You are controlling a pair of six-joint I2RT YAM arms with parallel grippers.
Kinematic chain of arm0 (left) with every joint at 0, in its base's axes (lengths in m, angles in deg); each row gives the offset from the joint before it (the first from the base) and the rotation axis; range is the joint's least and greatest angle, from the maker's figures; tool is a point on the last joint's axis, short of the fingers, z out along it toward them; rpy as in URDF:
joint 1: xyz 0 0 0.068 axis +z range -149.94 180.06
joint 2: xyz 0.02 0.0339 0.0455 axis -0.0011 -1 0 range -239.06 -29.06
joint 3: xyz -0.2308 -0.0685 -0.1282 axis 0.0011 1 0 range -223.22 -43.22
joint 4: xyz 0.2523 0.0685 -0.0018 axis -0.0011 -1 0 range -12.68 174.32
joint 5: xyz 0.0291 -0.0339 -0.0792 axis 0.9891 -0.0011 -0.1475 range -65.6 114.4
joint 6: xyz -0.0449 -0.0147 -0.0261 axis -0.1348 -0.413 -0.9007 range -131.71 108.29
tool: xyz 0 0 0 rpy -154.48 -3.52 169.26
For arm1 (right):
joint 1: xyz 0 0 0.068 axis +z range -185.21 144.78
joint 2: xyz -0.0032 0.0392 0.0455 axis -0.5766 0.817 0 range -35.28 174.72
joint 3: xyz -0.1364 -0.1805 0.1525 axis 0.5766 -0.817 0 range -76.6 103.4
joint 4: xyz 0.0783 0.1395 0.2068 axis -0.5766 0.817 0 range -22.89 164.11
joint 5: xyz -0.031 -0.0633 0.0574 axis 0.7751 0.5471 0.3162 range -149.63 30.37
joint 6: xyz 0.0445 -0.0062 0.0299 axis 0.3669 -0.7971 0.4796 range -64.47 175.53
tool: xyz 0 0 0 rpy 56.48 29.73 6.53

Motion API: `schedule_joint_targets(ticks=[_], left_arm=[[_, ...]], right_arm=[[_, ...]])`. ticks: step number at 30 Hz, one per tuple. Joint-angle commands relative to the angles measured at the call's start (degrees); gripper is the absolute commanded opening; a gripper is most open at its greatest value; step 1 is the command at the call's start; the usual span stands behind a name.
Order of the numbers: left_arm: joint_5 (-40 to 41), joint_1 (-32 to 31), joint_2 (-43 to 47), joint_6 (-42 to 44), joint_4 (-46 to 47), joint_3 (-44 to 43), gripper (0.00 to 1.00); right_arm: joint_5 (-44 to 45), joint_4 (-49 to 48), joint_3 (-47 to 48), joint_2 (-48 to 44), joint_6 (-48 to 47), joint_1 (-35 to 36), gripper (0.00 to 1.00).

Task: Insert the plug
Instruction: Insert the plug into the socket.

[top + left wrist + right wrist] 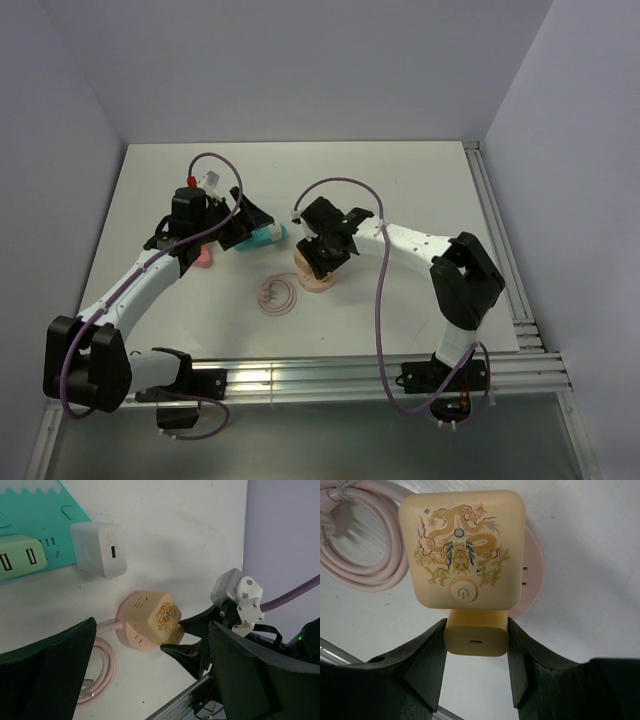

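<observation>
Plug [476,640]: small yellow block, butted against one side face of the dragon-print cube [462,555]. Long axis is level with the table [400,180] and runs straight into that face. The USB-C port end points back at the right wrist camera, away from the cube. Prongs hidden, so can't tell how deep it sits.

Right gripper [477,630] pinches the plug by its two flanks, one finger each side. The cube stands on a round pink base [534,565], pink cable [365,555] coiled beside it.

Left gripper [240,225] is spread wide and holds nothing, over the teal strip [30,510] with a white charger [97,550] at its edge.
</observation>
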Motion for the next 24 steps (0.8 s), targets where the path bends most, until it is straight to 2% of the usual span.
schedule_joint_targets(ticks=[1, 24], left_arm=[[-1.20, 0.26, 0.05, 0.97, 0.44, -0.04, 1.00], [-3.31, 0.17, -2.14, 0.97, 3.07, 2.24, 0.99]], right_arm=[[0.34, 1.06, 2.94, 1.53, -0.18, 0.49, 0.00], [4.03, 6.33, 8.91, 10.49, 0.43, 1.19, 0.00]])
